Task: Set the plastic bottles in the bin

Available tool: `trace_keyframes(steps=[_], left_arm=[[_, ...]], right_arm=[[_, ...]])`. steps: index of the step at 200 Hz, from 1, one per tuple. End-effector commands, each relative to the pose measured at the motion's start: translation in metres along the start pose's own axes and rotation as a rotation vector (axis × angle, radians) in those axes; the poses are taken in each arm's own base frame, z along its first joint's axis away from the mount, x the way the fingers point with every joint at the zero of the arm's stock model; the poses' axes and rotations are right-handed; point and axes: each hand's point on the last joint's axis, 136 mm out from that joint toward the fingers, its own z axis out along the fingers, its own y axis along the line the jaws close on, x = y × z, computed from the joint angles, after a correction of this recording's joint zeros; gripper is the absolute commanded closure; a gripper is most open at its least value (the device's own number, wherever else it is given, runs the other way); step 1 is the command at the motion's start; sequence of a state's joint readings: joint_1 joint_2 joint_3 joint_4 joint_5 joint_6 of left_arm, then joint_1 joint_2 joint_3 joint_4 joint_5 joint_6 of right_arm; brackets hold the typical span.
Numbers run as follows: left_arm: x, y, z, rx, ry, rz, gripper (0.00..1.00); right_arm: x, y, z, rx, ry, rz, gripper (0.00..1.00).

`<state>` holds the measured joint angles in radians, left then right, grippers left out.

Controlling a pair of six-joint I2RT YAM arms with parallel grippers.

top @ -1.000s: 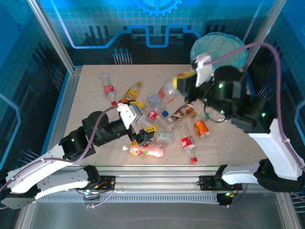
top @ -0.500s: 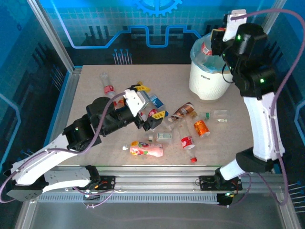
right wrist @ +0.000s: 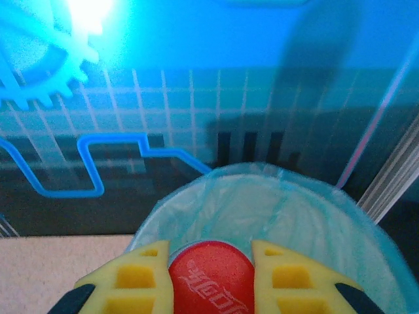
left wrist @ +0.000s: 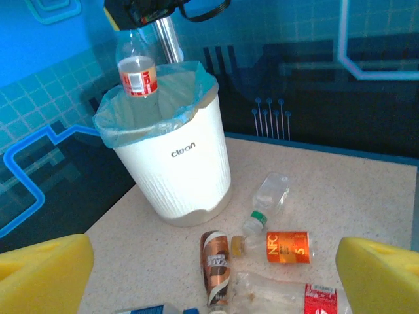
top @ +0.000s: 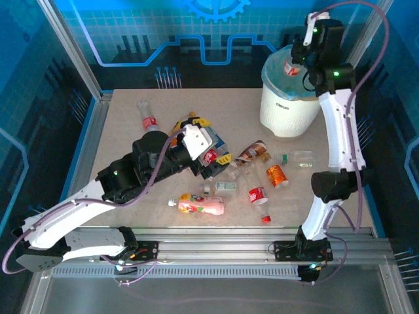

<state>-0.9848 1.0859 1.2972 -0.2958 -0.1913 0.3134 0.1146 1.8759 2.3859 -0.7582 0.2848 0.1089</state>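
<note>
My right gripper (top: 296, 60) is shut on a clear bottle (top: 288, 66) with a red label, holding it upright over the open mouth of the bin (top: 283, 111). In the right wrist view the yellow fingers (right wrist: 134, 278) clamp its red cap (right wrist: 211, 280) above the blue liner (right wrist: 281, 216). The left wrist view has the same bottle (left wrist: 136, 69) hanging over the white bin (left wrist: 177, 167). My left gripper (top: 208, 140) hovers open above the middle of the table. Past its fingers (left wrist: 39, 275) lie a brown bottle (left wrist: 217, 265) and an orange-labelled one (left wrist: 285, 247).
Several more bottles lie scattered: a clear red-labelled one (top: 148, 118) at the far left, a pink one (top: 201, 206) near the front edge, a red-labelled one (top: 257, 194), a clear green-capped one (left wrist: 267, 199) near the bin. Metal frame posts (top: 72, 49) bound the table.
The right arm has swung the clear bottle from over the back of the table to above the bin. The left gripper, still open, has moved forward and to the right.
</note>
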Motion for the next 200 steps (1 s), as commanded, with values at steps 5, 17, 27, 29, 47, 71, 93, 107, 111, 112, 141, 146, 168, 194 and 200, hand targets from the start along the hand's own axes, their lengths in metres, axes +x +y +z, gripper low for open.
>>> trace_keyframes(steps=[5, 17, 27, 29, 47, 71, 93, 107, 111, 112, 141, 146, 168, 194, 200], left_arm=[[0.002, 0.007, 0.0, -0.036, 0.056, 0.085, 0.03], [0.005, 0.008, -0.002, -0.042, 0.073, 0.108, 0.03], [0.005, 0.01, -0.004, -0.046, 0.077, 0.122, 0.03], [0.005, 0.01, -0.004, -0.046, 0.076, 0.124, 0.03], [0.007, 0.011, -0.008, -0.052, 0.075, 0.133, 0.03], [0.013, 0.01, -0.01, -0.056, 0.082, 0.143, 0.03], [0.015, 0.01, -0.014, -0.049, 0.089, 0.147, 0.03], [0.011, 0.007, -0.019, -0.028, 0.068, 0.135, 0.03], [0.009, 0.006, -0.021, -0.023, 0.059, 0.131, 0.03], [0.008, 0.006, -0.022, -0.021, 0.054, 0.13, 0.03], [-0.009, 0.009, -0.035, -0.031, -0.02, 0.098, 0.02], [-0.01, 0.01, -0.037, -0.035, -0.025, 0.094, 0.02], [-0.015, 0.017, -0.046, -0.059, -0.009, 0.07, 0.03], [0.003, 0.018, -0.051, -0.059, 0.102, 0.006, 0.05], [0.011, 0.016, -0.051, -0.053, 0.134, -0.017, 0.05]], right_arm=[[0.036, 0.003, 0.04, -0.039, 0.109, 0.001, 0.99], [0.052, 0.004, 0.056, -0.039, 0.157, -0.005, 1.0], [0.064, 0.004, 0.066, -0.044, 0.195, -0.003, 1.0], [0.066, 0.005, 0.068, -0.046, 0.201, -0.002, 1.0], [0.085, 0.007, 0.08, -0.055, 0.257, 0.002, 0.97], [0.099, 0.008, 0.088, -0.054, 0.297, 0.01, 0.94], [0.093, 0.012, 0.082, -0.075, 0.296, 0.021, 0.64], [0.077, 0.012, 0.067, -0.083, 0.272, 0.037, 0.54], [0.071, 0.012, 0.06, -0.087, 0.26, 0.041, 0.53], [0.069, 0.012, 0.059, -0.088, 0.256, 0.042, 0.53], [0.016, 0.024, 0.002, -0.142, 0.123, 0.049, 0.51], [0.008, 0.027, -0.009, -0.151, 0.1, 0.044, 0.51], [-0.027, 0.04, -0.067, -0.19, -0.009, 0.023, 0.52], [-0.034, 0.067, -0.131, -0.285, -0.045, -0.005, 0.52], [-0.027, 0.077, -0.143, -0.313, -0.031, -0.024, 0.51]])
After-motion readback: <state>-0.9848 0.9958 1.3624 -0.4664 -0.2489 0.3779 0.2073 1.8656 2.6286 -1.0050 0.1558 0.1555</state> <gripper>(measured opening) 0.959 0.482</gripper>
